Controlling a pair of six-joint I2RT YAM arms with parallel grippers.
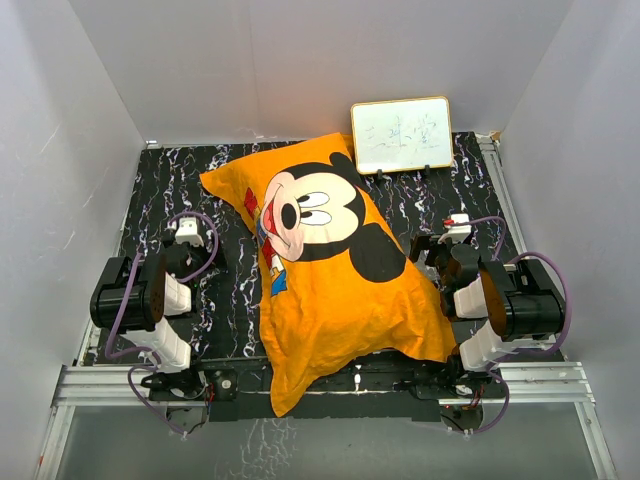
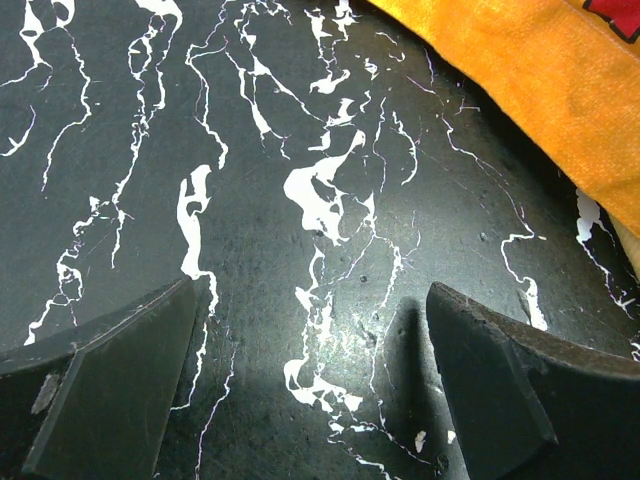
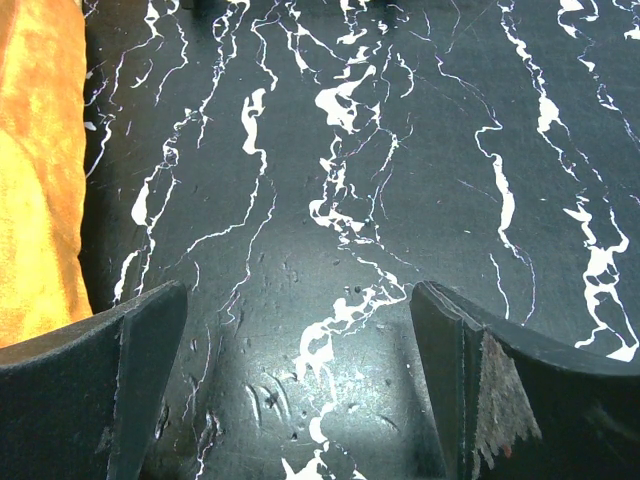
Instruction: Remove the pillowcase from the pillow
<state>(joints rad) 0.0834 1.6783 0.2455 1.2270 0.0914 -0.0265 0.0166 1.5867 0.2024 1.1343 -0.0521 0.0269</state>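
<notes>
The orange pillowcase (image 1: 335,300) with the Mickey Mouse face lies plump across the middle of the black marbled table, running from the far left to the near edge. The white pillow is hidden inside it. My left gripper (image 1: 188,238) is open and empty over bare table left of the pillowcase; an orange edge (image 2: 540,90) shows at the upper right of the left wrist view. My right gripper (image 1: 448,240) is open and empty over bare table right of it; orange fabric (image 3: 35,180) fills the left edge of the right wrist view.
A small framed whiteboard (image 1: 402,134) stands at the far right behind the pillowcase. White walls close in the table on the left, back and right. The arm bases sit on a metal rail (image 1: 330,385) at the near edge.
</notes>
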